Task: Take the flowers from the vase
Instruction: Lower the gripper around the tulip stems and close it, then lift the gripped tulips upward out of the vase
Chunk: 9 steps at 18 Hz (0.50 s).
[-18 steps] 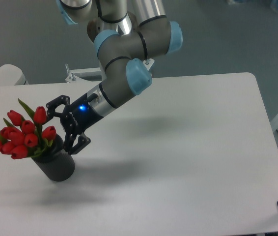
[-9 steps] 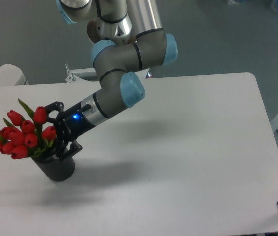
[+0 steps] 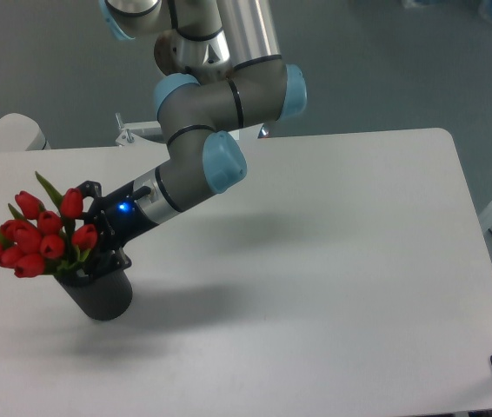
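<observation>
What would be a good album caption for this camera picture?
Robot gripper reaching among red flowers standing in a dark vase on a white table.

The flowers [image 3: 36,236] stand in the vase [image 3: 100,291] at the table's [image 3: 333,261] left, the claw [image 3: 88,233] at their right.

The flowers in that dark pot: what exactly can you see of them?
The flowers are a bunch of red tulip buds, closed and plastic-looking, with pointed green leaves poking out above and to the left. They lean left out of the mouth of the dark vase, which stands near the table's left edge. The gripper has its black jaws either side of the bunch's right side, just above the vase rim; whether they press it is unclear.
</observation>
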Each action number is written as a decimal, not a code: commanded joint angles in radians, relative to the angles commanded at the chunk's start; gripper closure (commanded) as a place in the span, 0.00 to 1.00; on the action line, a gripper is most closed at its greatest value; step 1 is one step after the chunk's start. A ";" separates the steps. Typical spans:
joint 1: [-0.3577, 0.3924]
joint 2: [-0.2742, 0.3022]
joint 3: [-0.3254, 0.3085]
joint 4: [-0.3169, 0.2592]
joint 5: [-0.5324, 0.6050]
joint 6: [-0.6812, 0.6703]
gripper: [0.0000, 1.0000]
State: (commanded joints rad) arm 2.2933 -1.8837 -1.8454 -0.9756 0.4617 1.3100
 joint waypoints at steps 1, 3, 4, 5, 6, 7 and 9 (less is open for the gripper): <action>0.000 0.000 0.005 0.000 0.002 0.002 0.64; 0.003 0.003 0.006 0.003 0.000 0.000 0.65; 0.006 0.006 0.006 0.003 0.000 0.000 0.67; 0.008 0.009 0.008 0.003 -0.005 -0.002 0.68; 0.012 0.011 0.008 0.003 -0.015 -0.006 0.69; 0.018 0.012 0.008 0.003 -0.028 -0.015 0.69; 0.031 0.015 0.009 0.003 -0.044 -0.034 0.69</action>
State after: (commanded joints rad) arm 2.3239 -1.8684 -1.8362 -0.9725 0.4173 1.2763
